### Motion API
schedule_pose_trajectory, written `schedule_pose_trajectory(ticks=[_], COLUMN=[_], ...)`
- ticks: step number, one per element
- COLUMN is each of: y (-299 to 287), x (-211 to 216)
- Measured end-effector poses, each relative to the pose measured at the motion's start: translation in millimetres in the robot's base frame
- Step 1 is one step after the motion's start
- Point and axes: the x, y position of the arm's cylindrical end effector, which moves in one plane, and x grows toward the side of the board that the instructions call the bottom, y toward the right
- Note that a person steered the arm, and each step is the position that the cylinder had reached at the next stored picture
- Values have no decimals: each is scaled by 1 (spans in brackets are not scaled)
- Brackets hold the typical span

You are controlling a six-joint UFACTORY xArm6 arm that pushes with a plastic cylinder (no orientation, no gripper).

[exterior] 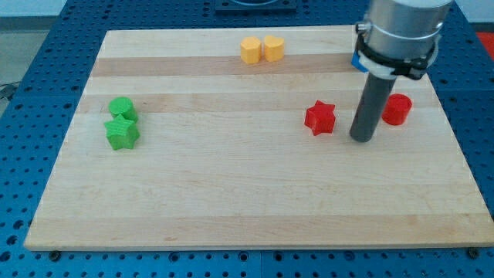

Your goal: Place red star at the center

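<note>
The red star (319, 117) lies on the wooden board (231, 193), right of the board's middle. My tip (361, 138) rests on the board just to the right of the star and slightly lower in the view, a small gap apart from it. A red cylinder (397, 109) stands to the right of the rod.
Two yellow blocks (261, 49) sit side by side near the view's top edge of the board. A green cylinder (122, 108) and a green star (122, 133) touch each other at the view's left. A blue block (358, 62) is mostly hidden behind the arm.
</note>
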Motion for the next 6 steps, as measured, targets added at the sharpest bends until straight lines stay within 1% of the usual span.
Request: schedule_pose_trajectory(ticks=[1,2,6], y=[-1,-21,-130], x=[-15,-11,-9])
